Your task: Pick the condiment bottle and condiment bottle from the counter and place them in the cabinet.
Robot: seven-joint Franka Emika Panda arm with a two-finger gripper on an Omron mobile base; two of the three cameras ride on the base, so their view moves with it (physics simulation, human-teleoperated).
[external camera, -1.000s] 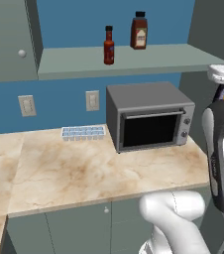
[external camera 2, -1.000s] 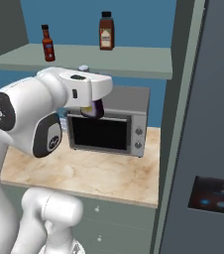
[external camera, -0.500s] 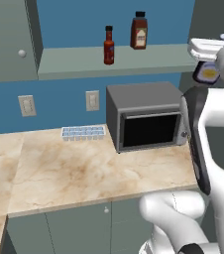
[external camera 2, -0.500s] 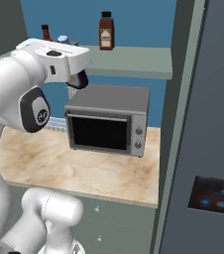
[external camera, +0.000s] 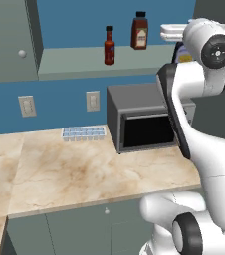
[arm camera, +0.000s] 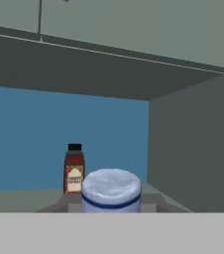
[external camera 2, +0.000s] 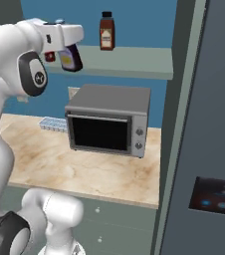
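At shelf height, end effector (external camera 2: 70, 56) grasps purple white-capped condiment bottle (external camera 2: 70, 58); brown sauce bottle (external camera 2: 106, 31) stands on grey-green cabinet shelf (external camera 2: 134, 63).

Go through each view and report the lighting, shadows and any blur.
Left base view: flat, even light with no glare; the microwave door is dark. Right base view: the shelf is evenly lit, and the bottle in the gripper is sharp. Hand view: the underside of the upper cabinet is in deep shadow; the near white cap looks soft.
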